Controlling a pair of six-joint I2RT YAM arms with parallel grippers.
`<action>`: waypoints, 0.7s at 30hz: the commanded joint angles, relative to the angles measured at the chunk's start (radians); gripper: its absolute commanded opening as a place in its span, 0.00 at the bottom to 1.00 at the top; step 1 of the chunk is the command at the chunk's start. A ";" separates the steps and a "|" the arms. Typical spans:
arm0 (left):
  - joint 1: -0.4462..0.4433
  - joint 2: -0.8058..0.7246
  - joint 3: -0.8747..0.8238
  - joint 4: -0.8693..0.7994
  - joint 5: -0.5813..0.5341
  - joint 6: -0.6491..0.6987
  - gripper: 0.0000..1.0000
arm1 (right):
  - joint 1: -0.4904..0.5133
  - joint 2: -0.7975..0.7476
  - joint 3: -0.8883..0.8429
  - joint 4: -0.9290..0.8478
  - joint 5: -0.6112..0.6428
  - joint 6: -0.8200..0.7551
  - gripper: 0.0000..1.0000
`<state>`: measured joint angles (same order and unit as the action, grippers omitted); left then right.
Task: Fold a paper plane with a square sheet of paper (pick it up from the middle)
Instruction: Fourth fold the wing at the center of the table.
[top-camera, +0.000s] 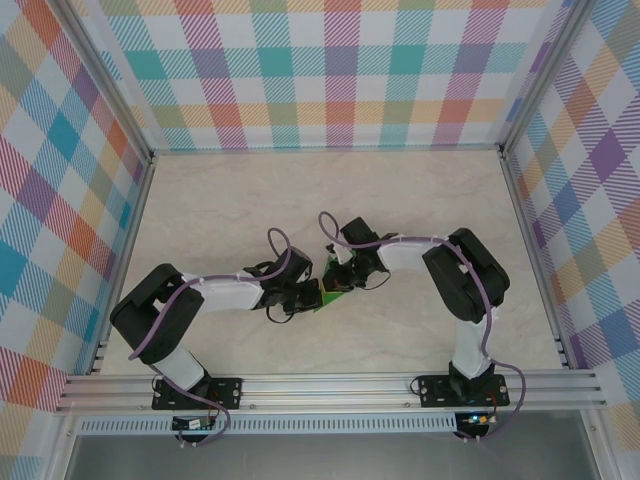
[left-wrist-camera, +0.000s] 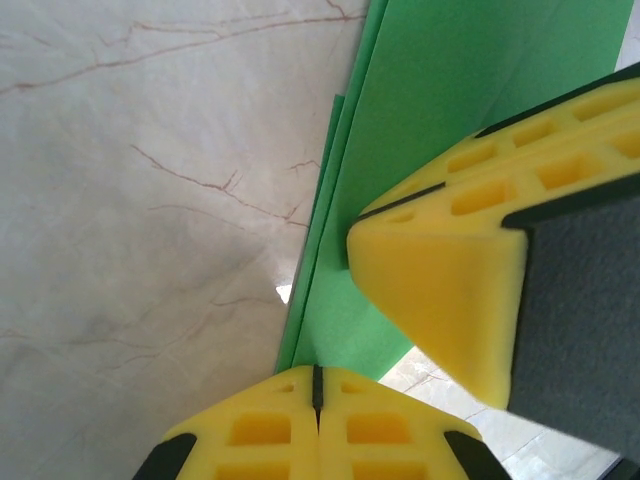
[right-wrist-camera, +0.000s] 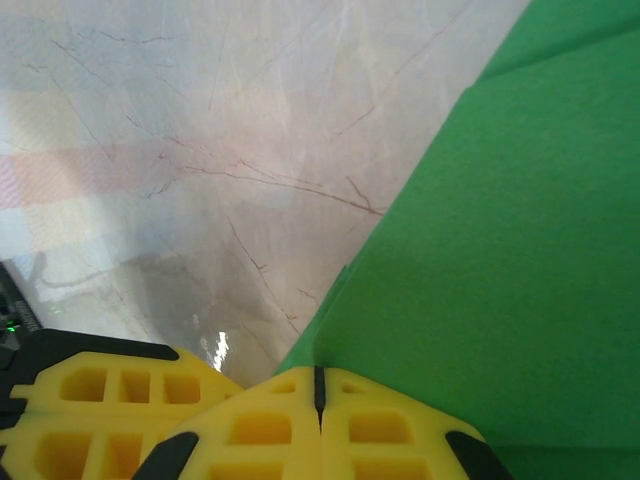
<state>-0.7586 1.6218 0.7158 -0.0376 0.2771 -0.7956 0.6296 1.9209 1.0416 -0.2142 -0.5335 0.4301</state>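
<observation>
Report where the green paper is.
The green paper is at the middle of the table in the top view, pinched from the left by the left arm's fingers with the right arm's closed fingers sliding along it.

the left arm (top-camera: 215, 295) and right arm (top-camera: 465, 275) bend inward, elbows out, wrists nearly meeting. the left gripper (left-wrist-camera: 318, 385) has its jaws pressed together on the edge of the green paper (left-wrist-camera: 440, 80). the right gripper (right-wrist-camera: 320, 385), just beside it, slides closed along the same sheet.
</observation>
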 joint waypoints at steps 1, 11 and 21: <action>-0.007 0.032 -0.068 -0.196 -0.025 -0.003 0.00 | -0.104 0.046 0.025 0.037 0.076 0.003 0.00; -0.007 0.036 -0.081 -0.176 -0.010 -0.001 0.00 | -0.249 0.102 0.106 0.038 0.131 0.073 0.00; 0.020 0.020 -0.044 -0.200 -0.038 0.073 0.00 | -0.369 0.064 0.103 0.049 0.167 0.136 0.00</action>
<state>-0.7513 1.6180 0.7063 -0.0231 0.2779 -0.7727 0.3046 1.9995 1.1484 -0.1772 -0.5163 0.5465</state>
